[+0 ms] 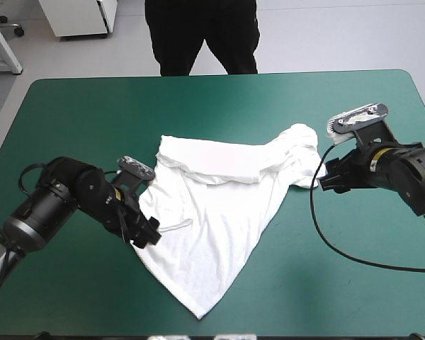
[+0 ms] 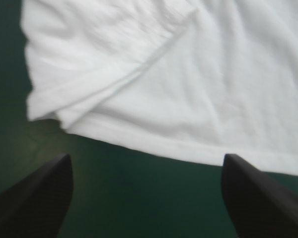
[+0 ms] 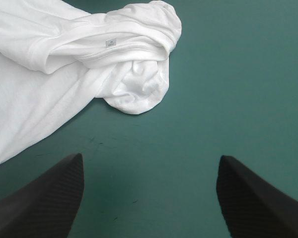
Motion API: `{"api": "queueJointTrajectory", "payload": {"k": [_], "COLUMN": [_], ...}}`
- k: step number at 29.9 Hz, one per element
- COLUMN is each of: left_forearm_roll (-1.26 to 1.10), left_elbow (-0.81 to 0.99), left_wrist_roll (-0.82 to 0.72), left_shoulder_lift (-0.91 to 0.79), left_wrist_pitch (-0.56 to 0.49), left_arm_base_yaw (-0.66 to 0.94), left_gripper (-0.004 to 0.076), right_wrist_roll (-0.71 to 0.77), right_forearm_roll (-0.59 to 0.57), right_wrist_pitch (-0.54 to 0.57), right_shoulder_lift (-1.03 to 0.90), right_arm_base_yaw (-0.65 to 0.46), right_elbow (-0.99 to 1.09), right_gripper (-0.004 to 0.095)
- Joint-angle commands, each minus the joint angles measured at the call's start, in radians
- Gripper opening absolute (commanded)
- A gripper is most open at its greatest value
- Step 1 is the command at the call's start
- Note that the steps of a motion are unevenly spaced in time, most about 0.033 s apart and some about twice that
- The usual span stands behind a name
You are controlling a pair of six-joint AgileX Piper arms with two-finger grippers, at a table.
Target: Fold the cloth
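The white T-shirt (image 1: pixel 212 219) lies partly spread on the teal-green cover, tapering to a point near the table's front edge, with a bunched lump at its right end. My left gripper (image 1: pixel 147 234) sits at the shirt's left edge, open, with the hem (image 2: pixel 188 148) just ahead of its fingers and bare cover between them. My right gripper (image 1: pixel 324 177) is open beside the bunched right end (image 3: pixel 139 84), which lies ahead of its fingers without touching them. A small label shows on the collar (image 3: pixel 111 42).
Bare teal-green cover (image 1: pixel 92 113) surrounds the shirt on all sides. A black cable loop (image 1: pixel 340 248) hangs from my right wrist above the table.
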Motion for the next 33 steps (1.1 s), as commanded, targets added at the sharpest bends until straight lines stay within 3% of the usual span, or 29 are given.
{"api": "queueJointTrajectory", "payload": {"k": [1, 10, 20, 28, 33], "left_forearm_roll": [-0.005, 0.241, 0.154, 0.006, -0.045], "left_elbow": [0.020, 0.026, 0.042, 0.050, 0.050], "left_wrist_roll": [-0.020, -0.064, 0.045, 0.154, 0.179], "left_shoulder_lift": [-0.033, -0.011, 0.145, 0.294, 0.326], "left_wrist_pitch": [0.034, -0.096, -0.199, -0.213, -0.220], "left_arm_base_yaw": [-0.081, -0.064, 0.114, 0.192, 0.192], "left_gripper": [0.0588, 0.0588, 0.0587, 0.0584, 0.0471], "right_wrist_roll": [-0.008, -0.008, -0.008, -0.035, -0.072], "right_forearm_roll": [-0.020, -0.014, -0.006, -0.006, -0.005], "right_wrist_pitch": [-0.063, -0.063, -0.063, -0.079, -0.135], "right_shoulder_lift": [-0.025, -0.025, -0.025, -0.002, 0.086], "right_arm_base_yaw": [0.002, 0.002, 0.002, 0.002, 0.002], "right_elbow": [-0.019, -0.019, -0.019, -0.003, 0.056], "right_gripper": [0.0702, 0.0702, 0.0702, 0.0702, 0.0702]}}
